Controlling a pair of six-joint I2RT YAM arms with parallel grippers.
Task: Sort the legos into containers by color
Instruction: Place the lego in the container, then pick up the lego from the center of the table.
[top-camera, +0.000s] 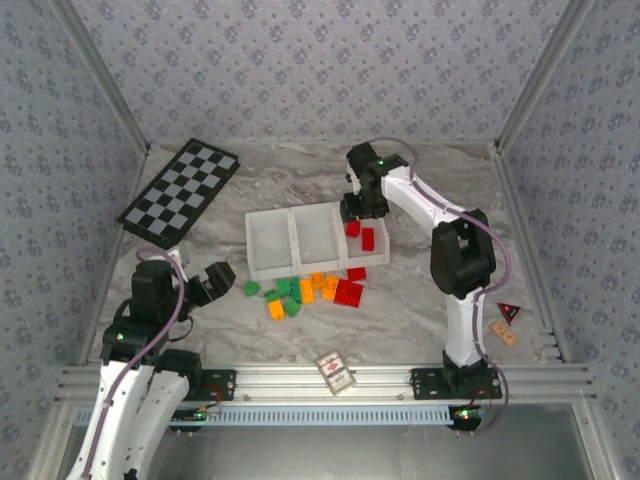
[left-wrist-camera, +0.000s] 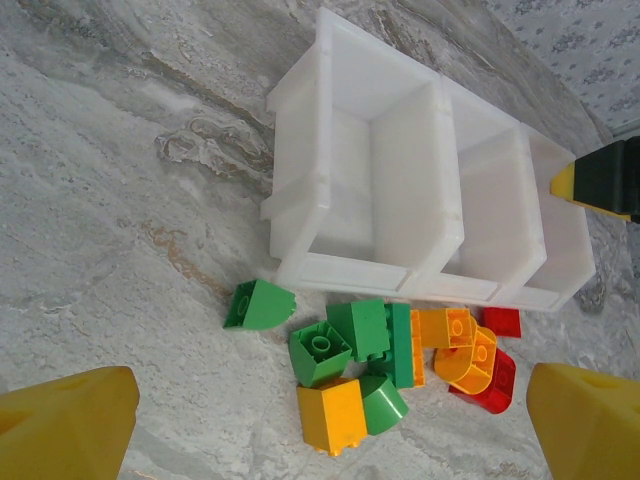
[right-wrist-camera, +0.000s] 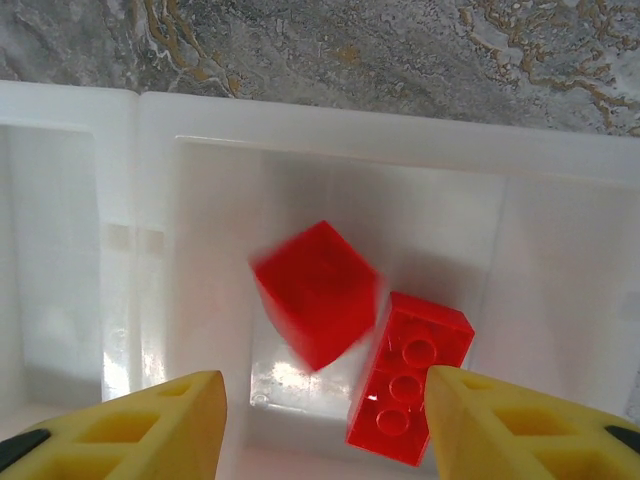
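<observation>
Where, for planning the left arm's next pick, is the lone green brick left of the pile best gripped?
Probably from above: pinch the green brick across its flat sides, not its rounded back; it lies apart from the other legos, leaving finger room.

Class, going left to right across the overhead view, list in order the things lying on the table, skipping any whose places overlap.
checkerboard → pile of loose legos → red triangular piece
</observation>
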